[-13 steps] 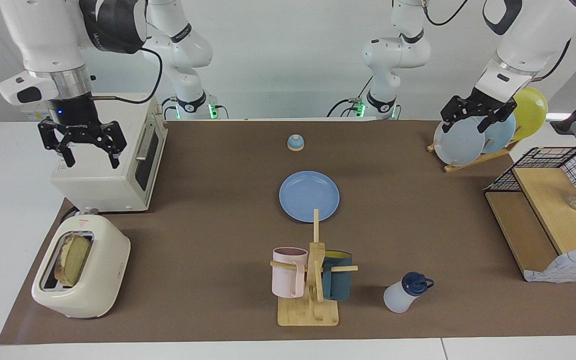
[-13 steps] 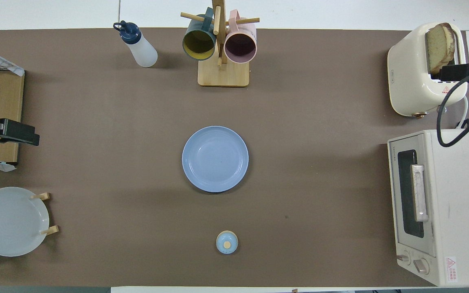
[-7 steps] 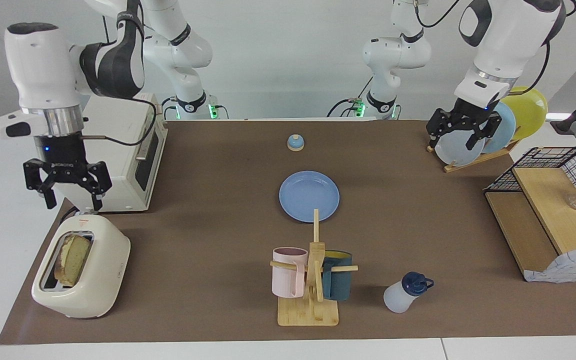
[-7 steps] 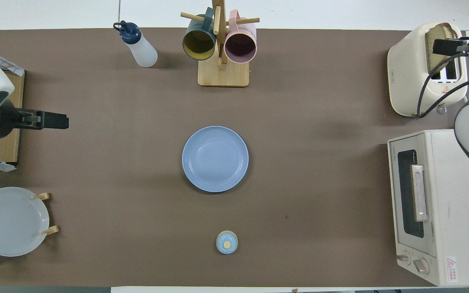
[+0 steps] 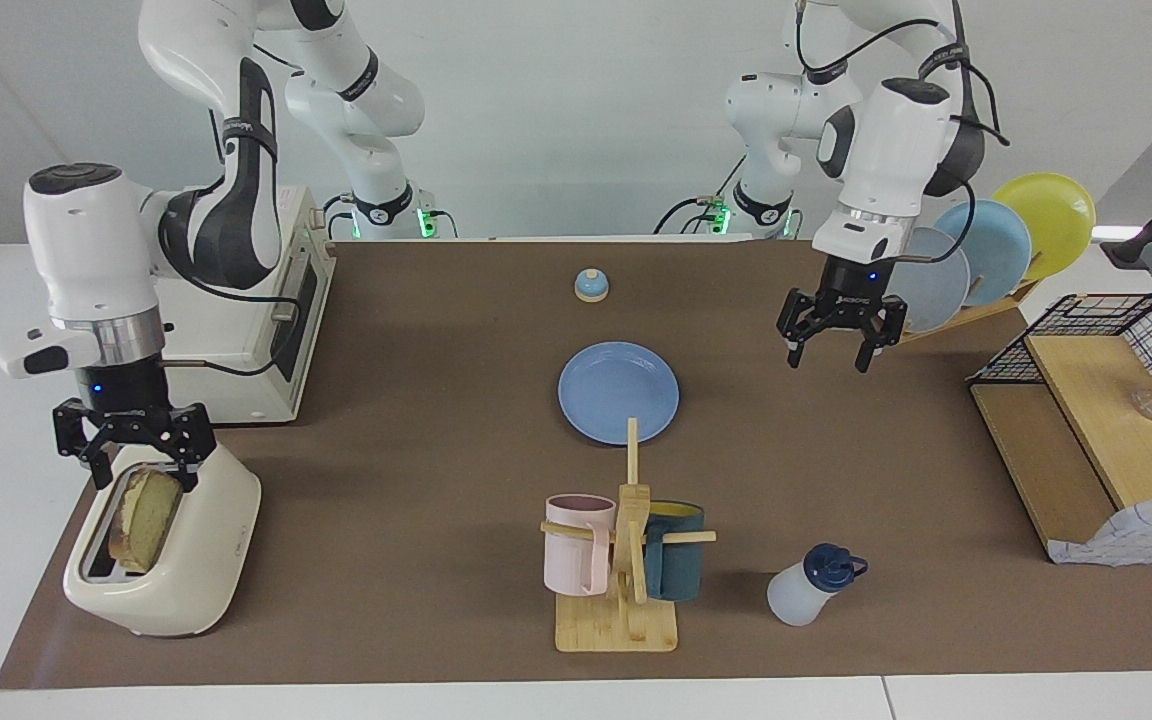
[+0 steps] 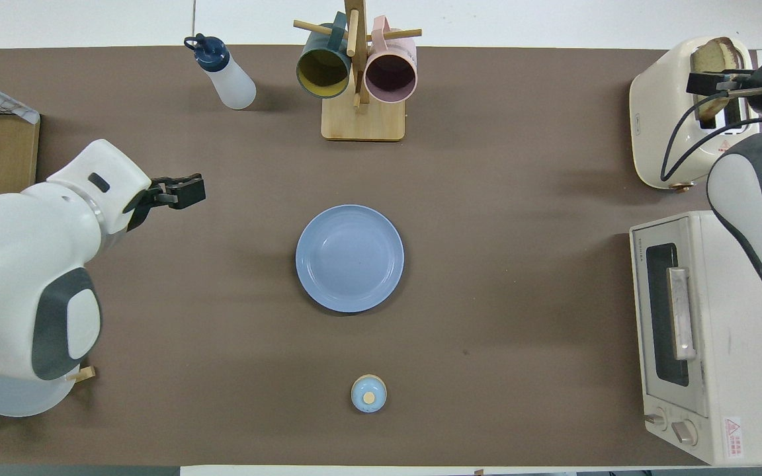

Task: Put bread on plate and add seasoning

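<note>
1. Since the earlier frames both arms have moved: the right hand has come down from over the toaster oven to the toaster, and the left hand has left the plate rack for open tabletop.
2. Facing view: the right hand hangs just over the toaster's slot, fingers spread on either side of the top of the bread, not pinching it. The bread stands in the slot, at the right arm's end of the tabletop. The left hand hovers over bare tabletop between the plate and the plate rack, fingers spread, holding nothing. The seasoning bottle stands farther from the robots, beside the mug stand.
3. Overhead view: the plate lies bare in the middle of the tabletop, with the small bell nearer the robots. The seasoning bottle sits beside the mug stand. The left hand is over bare tabletop; the right hand covers the toaster slot, with the bread showing past it.
</note>
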Tool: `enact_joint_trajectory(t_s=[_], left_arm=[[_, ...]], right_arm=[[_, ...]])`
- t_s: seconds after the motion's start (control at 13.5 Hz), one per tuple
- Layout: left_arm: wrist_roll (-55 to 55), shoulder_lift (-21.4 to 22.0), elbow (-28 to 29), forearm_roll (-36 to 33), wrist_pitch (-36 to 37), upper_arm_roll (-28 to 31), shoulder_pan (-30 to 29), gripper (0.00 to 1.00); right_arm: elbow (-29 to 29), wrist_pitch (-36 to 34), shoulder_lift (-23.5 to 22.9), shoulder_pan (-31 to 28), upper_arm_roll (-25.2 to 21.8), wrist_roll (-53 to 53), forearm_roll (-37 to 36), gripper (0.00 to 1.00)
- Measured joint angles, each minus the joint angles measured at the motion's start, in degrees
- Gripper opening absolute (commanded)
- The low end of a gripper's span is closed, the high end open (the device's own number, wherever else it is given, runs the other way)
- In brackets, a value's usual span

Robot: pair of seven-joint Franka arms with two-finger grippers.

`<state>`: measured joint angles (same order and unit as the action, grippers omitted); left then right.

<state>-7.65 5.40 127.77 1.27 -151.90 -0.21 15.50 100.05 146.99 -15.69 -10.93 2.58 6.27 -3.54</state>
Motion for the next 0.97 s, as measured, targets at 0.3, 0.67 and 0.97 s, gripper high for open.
enact_joint_trajectory(t_s=[0.3,0.67,0.97], left_arm=[[-0.6,-13.0,-0.1,-0.1,-18.6,0.0,1.6,1.0],[-2.0,-25.0,-9.0,-0.1,-23.5,7.7,6.9,1.0],[-13.7,-35.7,-17.7,-0.2,-25.7,25.0,22.9,1.0]], right_arm=[[2.0,2.5,0.0,-0.9,0.0,4.4,0.0,0.0],[-1.3,-3.4,0.2,-0.6,0.2,6.4,-0.1,0.0],[-15.6,-26.3,1.6,0.9,3.3,8.1,0.0,0.0]])
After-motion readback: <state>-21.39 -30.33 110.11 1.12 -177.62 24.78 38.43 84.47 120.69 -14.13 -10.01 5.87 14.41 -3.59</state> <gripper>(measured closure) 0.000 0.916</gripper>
